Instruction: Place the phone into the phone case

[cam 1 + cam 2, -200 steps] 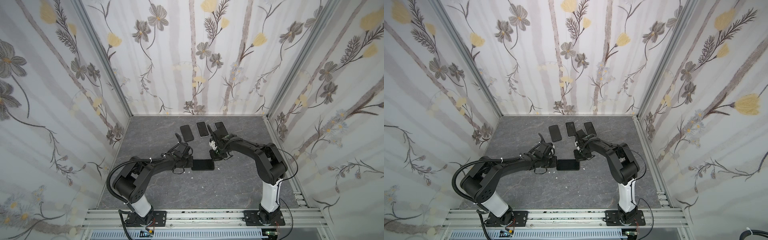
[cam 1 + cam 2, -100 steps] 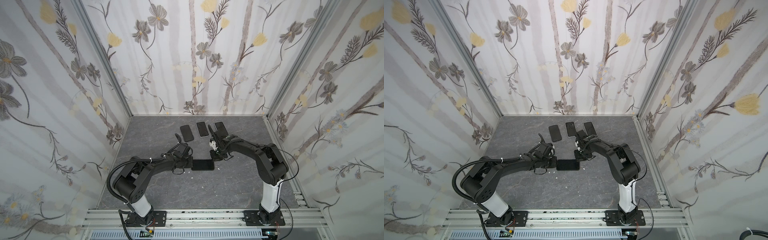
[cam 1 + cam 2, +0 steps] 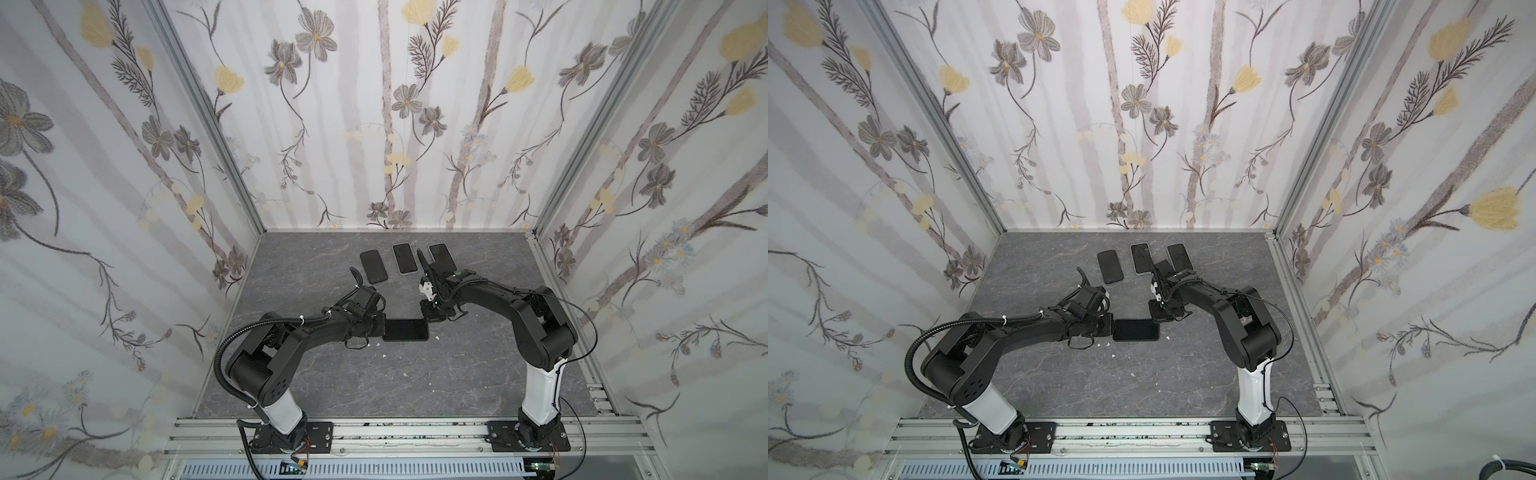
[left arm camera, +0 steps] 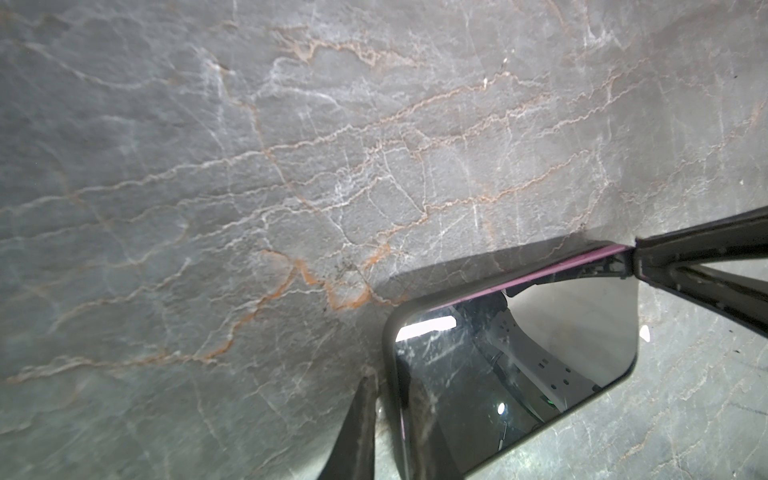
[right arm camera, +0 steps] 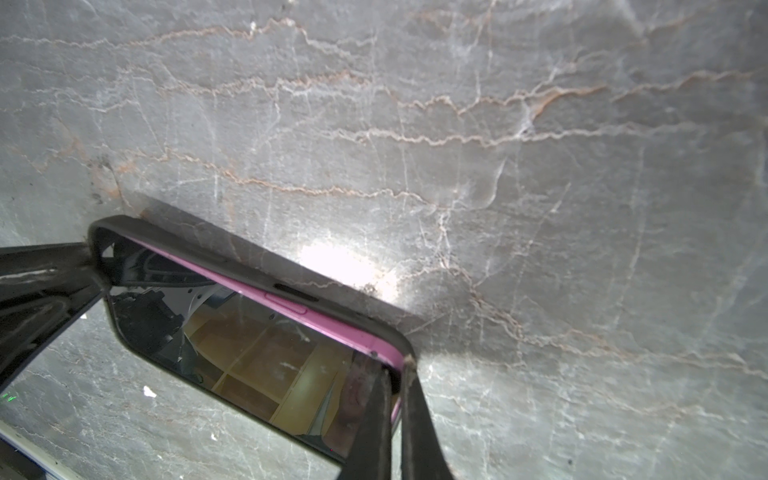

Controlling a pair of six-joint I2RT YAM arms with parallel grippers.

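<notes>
**Cased phone pinched at both ends, mid-bench**

Under everything, a grey veined bench (image 3: 374, 386), boxed in by flower-papered walls (image 3: 395, 124). Across it, in both top views, two black arms (image 3: 498, 297) bent inward toward the middle.

Between the hands, flat on the bench and lying crossways: a dark phone case (image 5: 232, 259) with the phone (image 5: 266, 345) inside, glossy screen up. Not quite flush along the far long side, with a strip of the phone's pink edge showing above the grey rim in both wrist views.

Left hand (image 3: 380, 328) at the left short end of the phone case, drawn nearly together and pinching it. One finger (image 4: 357, 428) outside the rim, its partner seemingly over the glass.

Right hand (image 3: 428, 319) at the far right corner, pressed together on the rim of the phone case. One finger (image 5: 372, 415) on the screen side, the other (image 5: 419, 424) outside.

Along the back of the bench, well apart from the case: three spare phones in a row (image 3: 373, 266) (image 3: 404, 258) (image 3: 441, 257), each lying flat, the rightmost partly behind the right arm's wrist.

Smallest of all, white crumbs (image 3: 385, 356) scattered on the bench just in front of the case.
</notes>
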